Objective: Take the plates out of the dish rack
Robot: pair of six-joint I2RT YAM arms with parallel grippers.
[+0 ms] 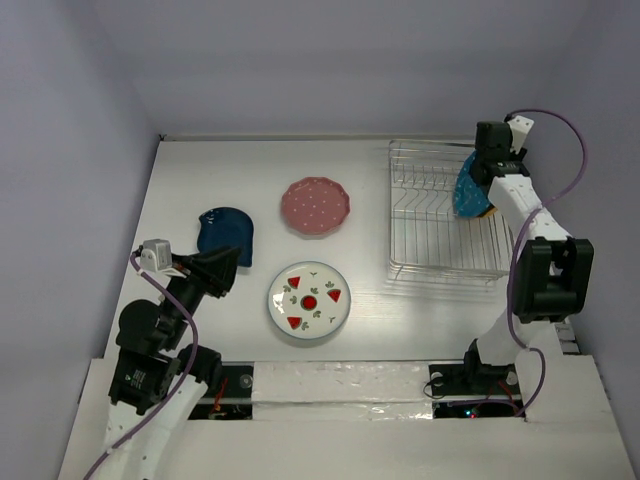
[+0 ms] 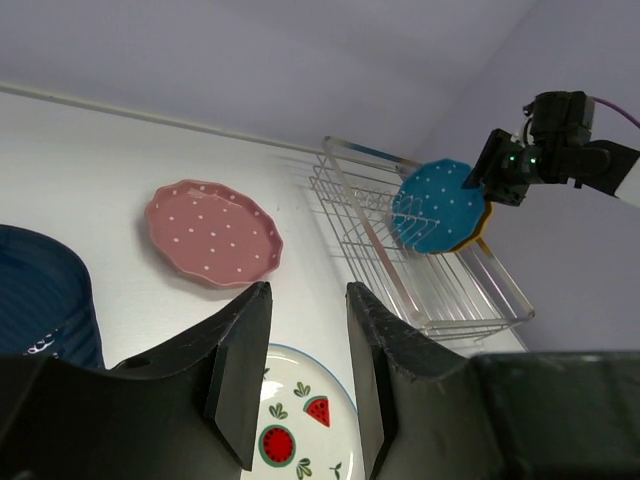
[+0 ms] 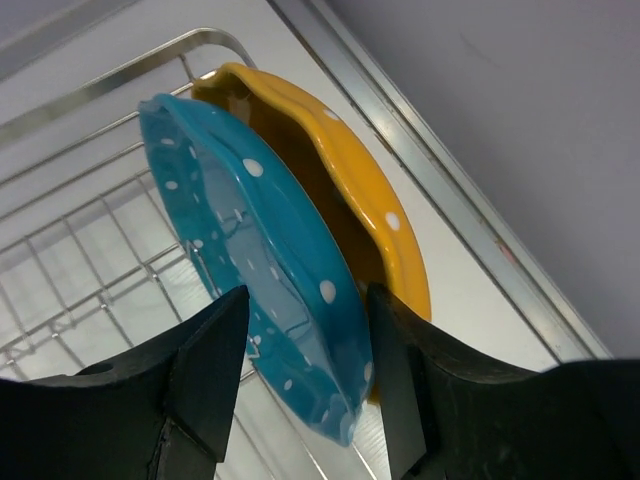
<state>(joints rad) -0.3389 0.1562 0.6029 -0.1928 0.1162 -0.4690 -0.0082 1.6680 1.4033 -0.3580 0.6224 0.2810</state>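
The dish rack (image 1: 430, 225) stands at the right of the table. Two plates stand upright in its far right corner: a teal dotted one (image 3: 250, 240) and an orange-yellow dotted one (image 3: 350, 170) behind it. My right gripper (image 3: 308, 295) is open and straddles the teal plate's rim, with one finger (image 3: 400, 380) in the gap between the two plates. The dark blue plate (image 1: 226, 233), pink dotted plate (image 1: 315, 206) and white plate with red fruit (image 1: 308, 299) lie flat on the table. My left gripper (image 1: 222, 272) hovers open and empty beside the white plate.
The white table ends at purple walls on the back and both sides. The rack's near slots (image 2: 440, 290) hold nothing. Both arm bases sit at the near edge, with a purple cable (image 1: 555, 125) looping off the right arm.
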